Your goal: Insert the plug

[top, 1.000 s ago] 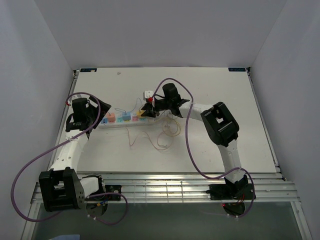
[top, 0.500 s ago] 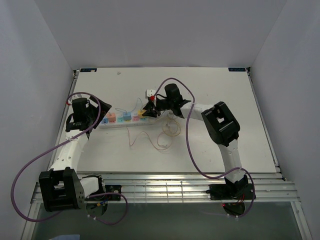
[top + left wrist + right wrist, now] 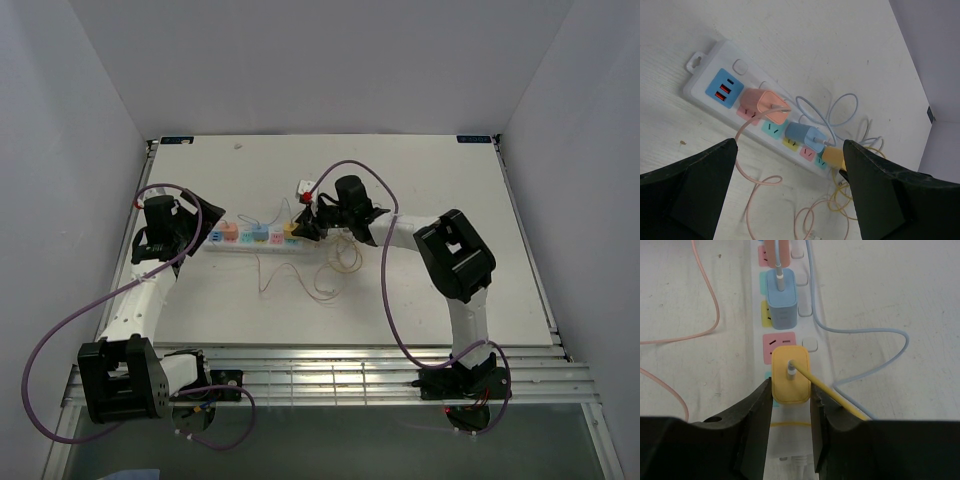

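A white power strip [image 3: 250, 243] with coloured sockets lies left of centre on the table. It shows in the left wrist view [image 3: 705, 82] and the right wrist view [image 3: 790, 442]. A pink plug [image 3: 765, 105] and a blue plug [image 3: 805, 135] sit in it. My right gripper [image 3: 790, 385] is shut on the yellow plug [image 3: 790, 375], which stands on the teal socket at the strip's right end [image 3: 292, 229]. My left gripper [image 3: 789, 145] is open and empty above the strip's left end [image 3: 200, 225].
Loose pink and yellow cable loops [image 3: 335, 265] lie on the table in front of the strip. A blue cable [image 3: 875, 335] curls behind it.
My right gripper with the yellow plug has shifted slightly right and nearer. The strip has slid a little right with it. The left arm has barely moved.
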`<move>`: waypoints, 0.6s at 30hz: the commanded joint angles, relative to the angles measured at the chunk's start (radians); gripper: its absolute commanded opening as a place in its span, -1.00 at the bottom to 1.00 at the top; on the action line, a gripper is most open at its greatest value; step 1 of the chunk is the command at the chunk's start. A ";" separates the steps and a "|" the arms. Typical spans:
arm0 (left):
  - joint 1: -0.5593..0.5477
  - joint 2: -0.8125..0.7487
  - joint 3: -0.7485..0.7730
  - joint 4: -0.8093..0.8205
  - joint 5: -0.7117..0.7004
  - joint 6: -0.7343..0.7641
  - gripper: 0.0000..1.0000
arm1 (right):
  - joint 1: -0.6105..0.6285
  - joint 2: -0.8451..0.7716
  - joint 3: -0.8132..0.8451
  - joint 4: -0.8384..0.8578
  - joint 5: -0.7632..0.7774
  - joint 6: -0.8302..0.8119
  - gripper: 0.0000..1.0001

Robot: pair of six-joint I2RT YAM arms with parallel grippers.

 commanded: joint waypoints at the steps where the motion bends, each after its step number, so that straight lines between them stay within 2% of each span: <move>1: 0.006 -0.016 -0.010 0.032 0.029 0.011 0.96 | 0.025 -0.006 -0.042 -0.104 0.112 0.031 -0.85; 7: 0.006 -0.035 -0.016 0.030 0.029 0.014 0.96 | 0.083 0.024 -0.072 -0.089 0.209 0.054 -0.85; 12: 0.006 -0.036 -0.019 0.032 0.033 0.015 0.96 | 0.091 0.018 -0.152 -0.006 0.241 0.103 -0.85; 18: 0.006 -0.039 -0.022 0.035 0.040 0.017 0.96 | 0.091 0.040 -0.217 0.015 0.236 0.131 -0.85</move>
